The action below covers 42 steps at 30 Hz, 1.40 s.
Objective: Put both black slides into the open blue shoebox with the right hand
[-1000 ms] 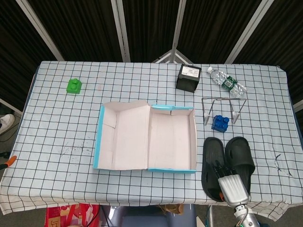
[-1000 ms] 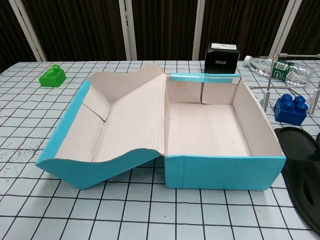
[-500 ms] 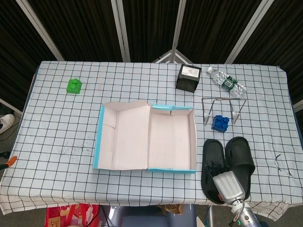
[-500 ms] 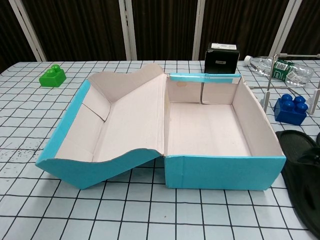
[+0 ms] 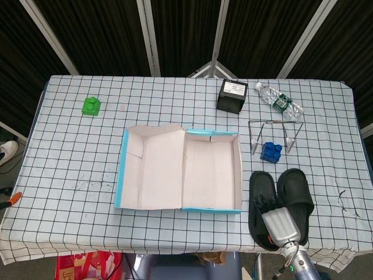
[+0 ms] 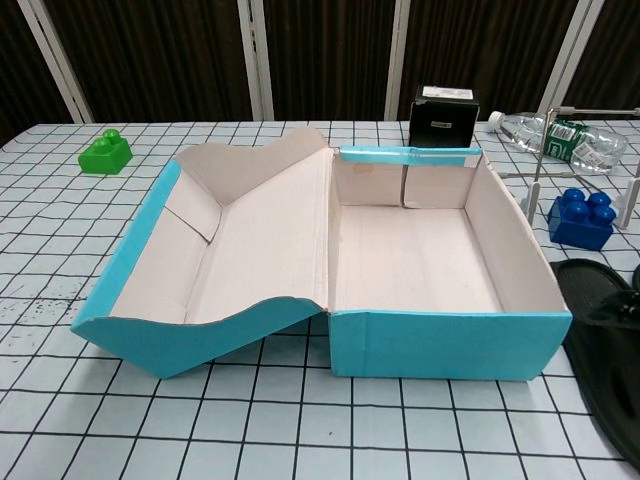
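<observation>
Since a second ago the right hand point(image 5: 275, 217) has barely moved over the left black slide point(image 5: 261, 201), its dark fingers point(image 5: 263, 203) now lying on the slide's strap area; whether they grasp the slide or only rest on it I cannot tell. The right black slide point(image 5: 295, 191) lies just beside the first, touching it along the inner edge, both on the desk to the right of the open blue shoebox point(image 5: 211, 172), which sits with its pale inside bare and its lid point(image 5: 149, 168) folded flat to the left. The left hand shows only at the far left edge of the head view. The desk point(image 5: 70, 151) is covered by a white cloth with a black grid, faintly smudged near the front left and marked with dark scribbles at the right edge. Further back on it stand a green block point(image 5: 91, 106) at the left, a black box point(image 5: 232, 96) behind the shoebox, a plastic bottle point(image 5: 280, 102) lying on its side, and a wire rack point(image 5: 275, 133) with a blue block point(image 5: 270, 151) under it. Behind the desk hangs a dark ribbed curtain point(image 5: 105, 35) crossed by pale slanted poles point(image 5: 148, 36).
</observation>
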Tool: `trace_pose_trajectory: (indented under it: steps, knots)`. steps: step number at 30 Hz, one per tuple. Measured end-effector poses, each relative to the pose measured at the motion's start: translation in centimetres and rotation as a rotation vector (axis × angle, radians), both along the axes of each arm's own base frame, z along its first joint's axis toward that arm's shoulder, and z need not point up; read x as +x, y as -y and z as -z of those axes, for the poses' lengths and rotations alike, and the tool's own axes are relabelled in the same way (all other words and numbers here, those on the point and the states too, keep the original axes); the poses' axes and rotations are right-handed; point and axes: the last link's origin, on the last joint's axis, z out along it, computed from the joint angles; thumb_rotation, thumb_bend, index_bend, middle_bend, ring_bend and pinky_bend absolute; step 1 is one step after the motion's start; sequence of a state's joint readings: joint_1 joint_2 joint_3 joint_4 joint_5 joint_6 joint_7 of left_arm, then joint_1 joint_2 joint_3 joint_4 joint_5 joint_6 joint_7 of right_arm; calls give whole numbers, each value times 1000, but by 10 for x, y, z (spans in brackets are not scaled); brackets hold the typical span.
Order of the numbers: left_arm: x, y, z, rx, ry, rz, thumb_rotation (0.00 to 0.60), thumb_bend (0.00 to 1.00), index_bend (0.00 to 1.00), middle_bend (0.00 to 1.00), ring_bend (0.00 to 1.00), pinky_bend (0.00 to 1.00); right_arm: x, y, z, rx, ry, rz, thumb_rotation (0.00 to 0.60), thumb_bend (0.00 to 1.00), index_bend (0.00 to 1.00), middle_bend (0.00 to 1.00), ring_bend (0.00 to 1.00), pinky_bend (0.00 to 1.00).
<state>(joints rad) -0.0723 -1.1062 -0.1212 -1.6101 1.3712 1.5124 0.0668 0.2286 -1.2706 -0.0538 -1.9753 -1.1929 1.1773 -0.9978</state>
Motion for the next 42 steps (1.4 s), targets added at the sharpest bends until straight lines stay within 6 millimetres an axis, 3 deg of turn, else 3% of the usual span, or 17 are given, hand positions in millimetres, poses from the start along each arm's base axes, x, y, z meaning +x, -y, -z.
trace_pose_trajectory:
  steps: [8, 12, 16, 19, 23, 33, 42]
  knots:
    - [0, 0, 0, 3, 1, -3, 600, 217, 95, 0, 0, 98, -2, 0, 1, 10, -8, 0, 600, 207, 98, 93, 164, 140]
    - [0, 0, 0, 1, 1, -2, 600, 218, 95, 0, 0, 98, -3, 0, 3, 11, 3, 2, 600, 209, 152, 153, 221, 141]
    - [0, 0, 0, 0, 1, 0, 600, 218, 95, 0, 0, 98, -3, 0, 6, 8, 21, -10, 600, 304, 228, 233, 310, 192]
    - [0, 0, 0, 1, 1, 1, 600, 218, 95, 0, 0, 98, -2, 0, 7, -2, 39, -26, 600, 428, 316, 325, 389, 232]
    - [1, 0, 0, 2, 2, 3, 600, 218, 95, 0, 0, 98, -1, 1, 7, -21, 72, -48, 600, 526, 391, 384, 423, 249]
    - [1, 1, -1, 1, 5, 4, 600, 218, 95, 0, 0, 98, 1, 3, -3, -48, 79, -66, 600, 550, 417, 395, 427, 249]
    - [1, 1, -2, 5, 9, 2, 600, 218, 95, 0, 0, 98, 11, 17, -34, -117, 73, -64, 600, 550, 418, 395, 427, 249]
